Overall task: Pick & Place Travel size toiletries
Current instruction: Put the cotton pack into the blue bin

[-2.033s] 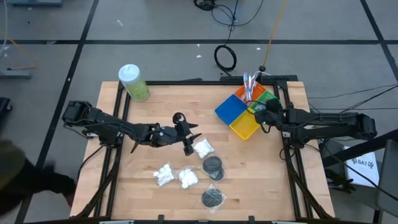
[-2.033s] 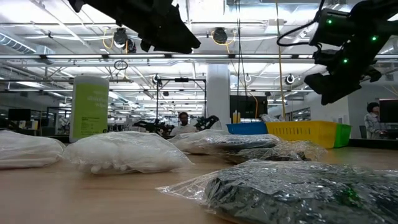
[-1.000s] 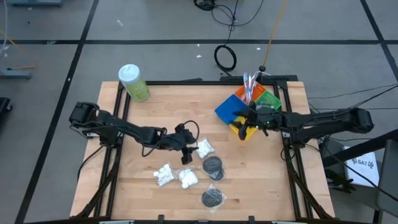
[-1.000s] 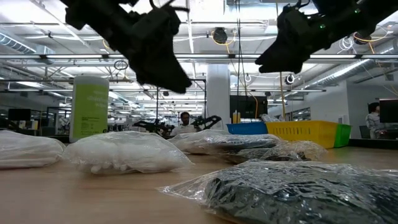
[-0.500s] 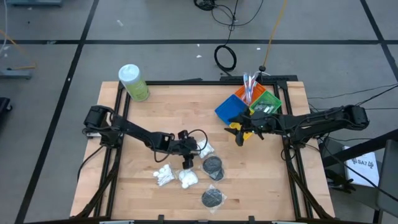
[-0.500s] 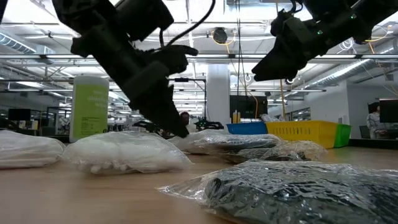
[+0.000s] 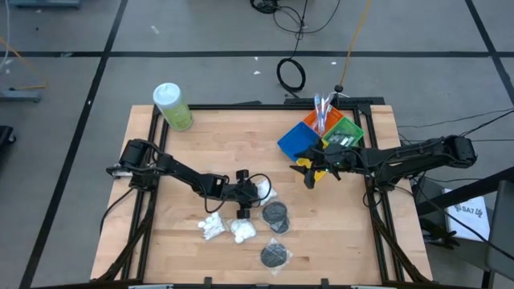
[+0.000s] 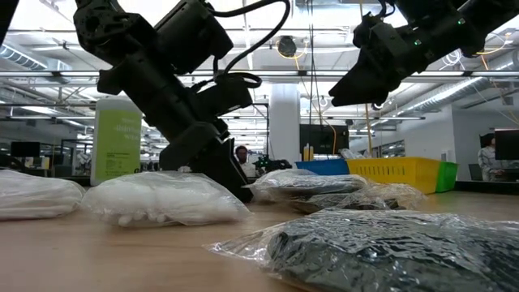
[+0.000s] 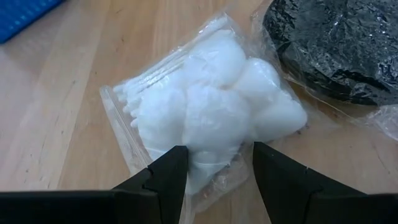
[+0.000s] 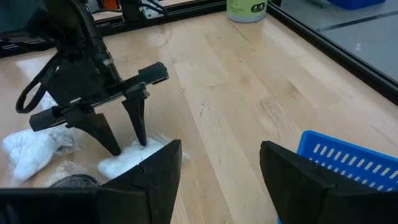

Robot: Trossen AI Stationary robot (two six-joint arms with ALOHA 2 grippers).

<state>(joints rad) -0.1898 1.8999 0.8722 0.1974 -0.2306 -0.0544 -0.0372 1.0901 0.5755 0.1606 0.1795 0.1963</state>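
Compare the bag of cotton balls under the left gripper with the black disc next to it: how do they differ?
The bag of cotton balls is white and lumpy, while the black disc is dark, round and flat. The left gripper has its open jaws straddling the bag's edge; nothing is at the disc. In the left wrist view the whole bag shows, but the disc is cut off by the picture's edge. Both are in clear plastic and lie on the wooden table.

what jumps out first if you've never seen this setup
The left tool is down at mid-table, open fingers straddling the end of a clear bag of cotton balls, next to a black disc in plastic wrap. Toward the far right corner of the table sits a bright set of coloured bins, with the right tool hovering open just in front of it.
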